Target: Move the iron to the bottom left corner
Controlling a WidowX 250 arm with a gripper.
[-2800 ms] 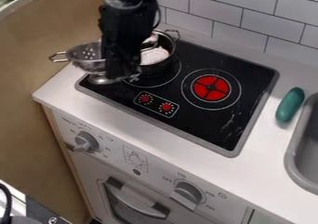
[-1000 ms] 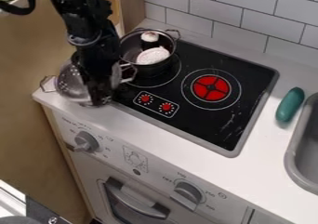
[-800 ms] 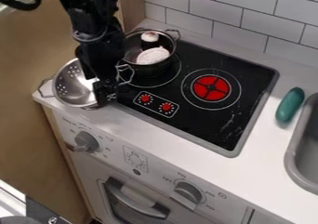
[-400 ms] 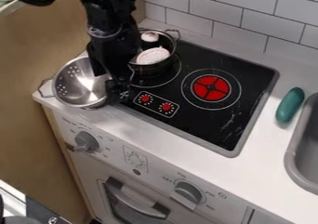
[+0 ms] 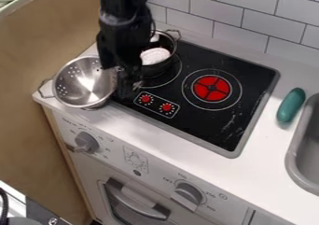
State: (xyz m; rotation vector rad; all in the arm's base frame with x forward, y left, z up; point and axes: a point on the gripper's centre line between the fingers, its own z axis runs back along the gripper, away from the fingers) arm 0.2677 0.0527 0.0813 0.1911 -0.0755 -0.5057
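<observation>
Black two-finger gripper (image 5: 120, 83): fingers parted. Silver perforated metal colander (image 5: 78, 86) sits just beside it, image-left, upright; dark round metal pot (image 5: 156, 70) stands image-right.

White counter (image 5: 193, 156): black cooktop (image 5: 202, 123); metal colander (image 5: 78, 85) at left corner; green oblong object (image 5: 290, 105) beside grey sink (image 5: 294, 159).
</observation>
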